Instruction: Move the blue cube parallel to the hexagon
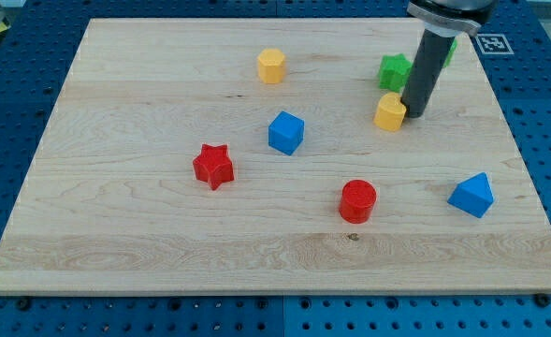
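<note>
Eight coloured blocks sit scattered on the pale wooden board, which lies on a blue pegboard table. Largest above it is my dark rod, coming down from the view's top right; my tip rests on the board touching the right side of a yellow block, whose shape I cannot make out for sure, and just below a green star. I have no pincer on this arm, only the rod, so nothing is clamped. A second green block shows partly behind the rod, its shape hidden. The blue cube sits near the board's middle, well apart from my tip toward the view's left; it is glossy blue, turned so one corner edge faces the view's bottom, its sides running diagonal to the board's edges, with no long axis to speak of. The yellow hexagon stands toward the view's top, slightly left of the cube, with bare wood between them. A blue wedge-like block lies at the view's right, a red cylinder below and right of the cube, and a red star to its lower left.
</note>
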Action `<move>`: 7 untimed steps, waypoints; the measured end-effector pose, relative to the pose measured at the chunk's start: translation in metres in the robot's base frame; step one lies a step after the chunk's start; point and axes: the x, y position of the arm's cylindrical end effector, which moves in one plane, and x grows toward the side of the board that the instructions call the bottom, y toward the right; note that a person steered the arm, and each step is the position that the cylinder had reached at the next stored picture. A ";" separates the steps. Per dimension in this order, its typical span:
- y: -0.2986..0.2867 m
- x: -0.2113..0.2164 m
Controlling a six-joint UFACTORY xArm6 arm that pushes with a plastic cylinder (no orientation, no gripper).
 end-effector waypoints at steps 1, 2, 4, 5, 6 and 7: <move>-0.044 0.012; -0.071 0.015; -0.048 0.046; -0.052 0.070; -0.072 0.070; -0.132 0.069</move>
